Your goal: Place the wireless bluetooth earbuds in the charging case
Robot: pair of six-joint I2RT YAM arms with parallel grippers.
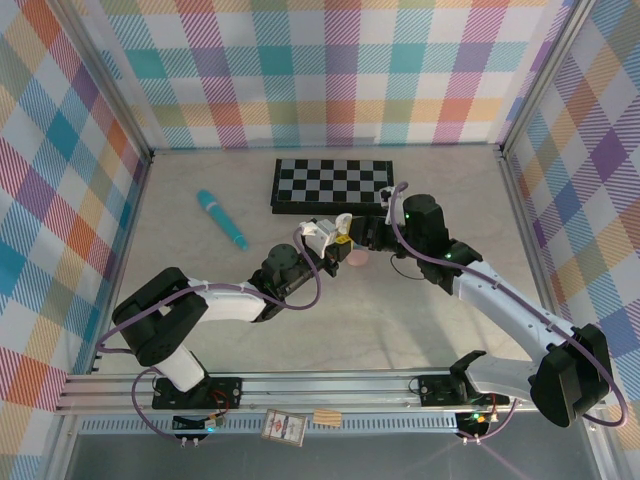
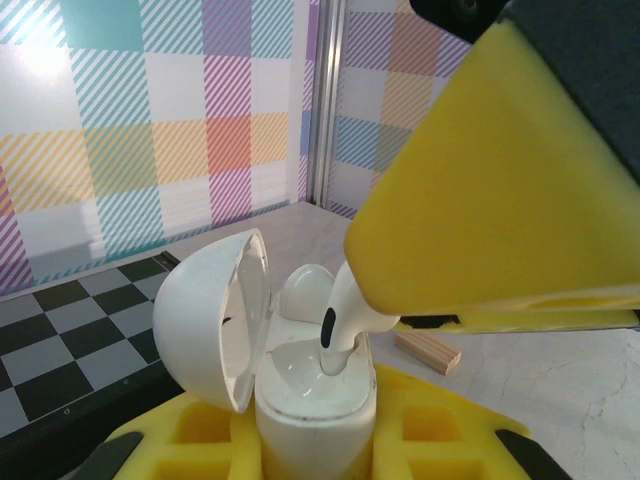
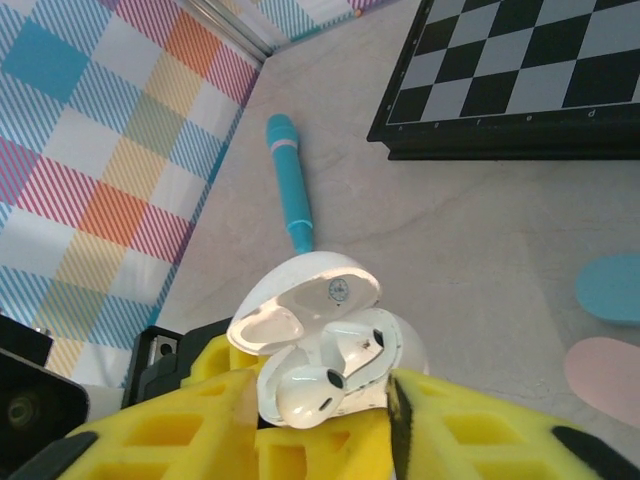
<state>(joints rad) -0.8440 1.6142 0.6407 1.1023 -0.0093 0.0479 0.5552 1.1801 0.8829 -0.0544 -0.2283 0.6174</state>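
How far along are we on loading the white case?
Done: the charging case sits lid-open in the left gripper, one white earbud already seated. In hand: the right gripper is at the second earbud, its stem down in the free slot. Left: seat it fully and release.

earbuds point(image 3: 305, 393) in case point(image 3: 300, 290), chessboard point(image 1: 332, 184) behind, stick point(image 1: 222, 219) left

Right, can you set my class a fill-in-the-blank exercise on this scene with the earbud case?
1. The left gripper holds the charging case with its lid ____.
2. The earbud with its stem in the case is coloured ____.
3. Seen from above, the teal stick lies on the ____ side of the chessboard.
Missing words: open; white; left.
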